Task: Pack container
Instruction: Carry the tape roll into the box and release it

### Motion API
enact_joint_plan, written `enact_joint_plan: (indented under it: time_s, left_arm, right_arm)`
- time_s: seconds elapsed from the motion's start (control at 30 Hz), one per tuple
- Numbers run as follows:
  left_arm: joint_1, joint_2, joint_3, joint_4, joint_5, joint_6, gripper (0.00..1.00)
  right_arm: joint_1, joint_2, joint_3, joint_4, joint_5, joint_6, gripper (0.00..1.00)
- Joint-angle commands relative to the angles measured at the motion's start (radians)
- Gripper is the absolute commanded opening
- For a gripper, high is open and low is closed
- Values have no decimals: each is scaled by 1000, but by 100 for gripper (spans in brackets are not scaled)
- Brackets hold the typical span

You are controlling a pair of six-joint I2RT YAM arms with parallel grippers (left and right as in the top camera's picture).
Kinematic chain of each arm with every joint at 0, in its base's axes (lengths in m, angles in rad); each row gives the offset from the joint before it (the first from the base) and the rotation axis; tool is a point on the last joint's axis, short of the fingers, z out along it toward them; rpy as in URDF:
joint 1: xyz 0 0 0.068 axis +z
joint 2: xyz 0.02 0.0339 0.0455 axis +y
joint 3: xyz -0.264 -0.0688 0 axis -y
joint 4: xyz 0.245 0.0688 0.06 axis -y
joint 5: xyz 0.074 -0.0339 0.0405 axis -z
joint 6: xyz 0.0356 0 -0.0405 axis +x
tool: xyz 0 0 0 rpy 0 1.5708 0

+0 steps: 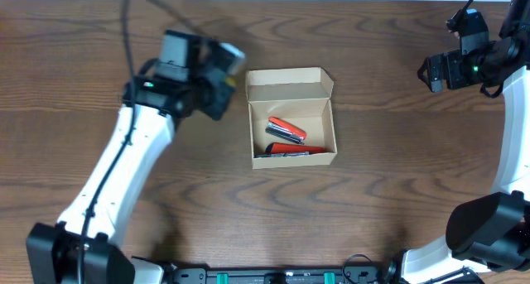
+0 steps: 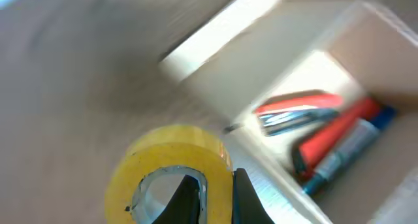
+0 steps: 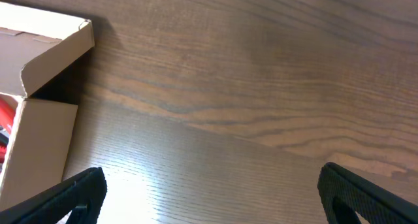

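Dark wood tabletop point(image 1: 373, 201) carries the container point(image 1: 294, 159) at centre, its flap lid open toward 12 o'clock and markers point(image 1: 286, 131) lying inside. Left jaws pinch a yellow tape roll point(image 2: 163, 159) by its wall, just beside the box. The opening lies at their 4 o'clock. Right jaws are spread and empty, well apart at 2 o'clock. Left arm judged nearer.

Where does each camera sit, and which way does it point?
Overhead: above the table, looking straight down at the container; left arm and right arm show.
Left wrist: on the left arm, facing the container past the left claw pinching a yellow tape roll.
Right wrist: on the right arm, facing the table between the open right claw.
Shared: all three see the container.
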Motion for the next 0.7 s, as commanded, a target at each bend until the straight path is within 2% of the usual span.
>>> enact_joint_plan:
  time_s: [0.0,0.1,0.33,0.67]
  left_arm:
    - [-112,4,12,-21,14,395,6]
    - [-192,16,11,-14,10,510,6]
    - [-273,61,12,-21,-17,561,6]
    - [-283,214,11,-33,-30,581,6]
  right_arm:
    - [-10,-10,-6,-1,-12,9,99]
    - [-10,-10,-6,-1,-12,9,99]
    - [-10,-10,-6,0,-11,9,99]
    - [-10,-10,-6,4,-12,9,99]
